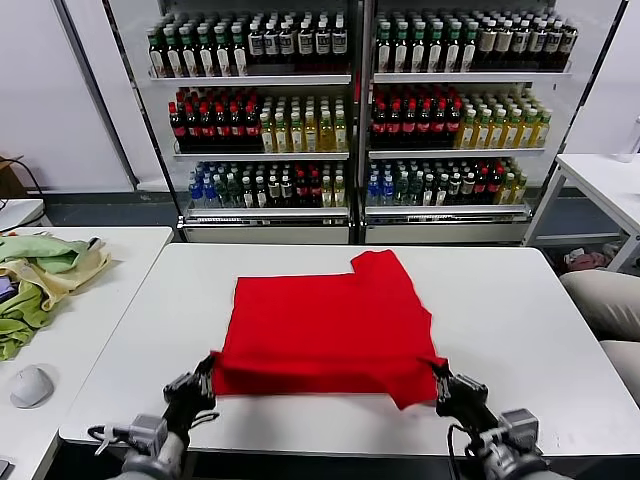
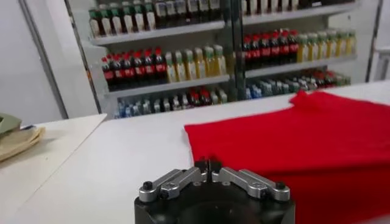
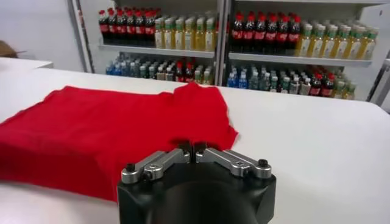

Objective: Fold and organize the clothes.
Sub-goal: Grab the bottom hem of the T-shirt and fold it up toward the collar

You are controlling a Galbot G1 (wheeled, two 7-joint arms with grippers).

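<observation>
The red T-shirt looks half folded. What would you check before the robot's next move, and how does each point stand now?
1. Left end effector at the red T-shirt near-left corner: ok.
2. Right end effector at the near-right corner: ok.
3. Both shut on fabric: ok in the wrist views.
4. Shirt lying flat: not ok, one sleeve sticks out at the far edge.
5. White table bare beyond the shirt: ok.
6. Printed front facing up: cannot tell.

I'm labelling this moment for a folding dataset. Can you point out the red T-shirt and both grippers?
red T-shirt (image 1: 325, 330): head view, middle of the flat fabric.
left gripper (image 1: 205, 372): head view, fingertips at the shirt's near left corner.
right gripper (image 1: 441, 378): head view, fingertips at the shirt's near right corner.
</observation>
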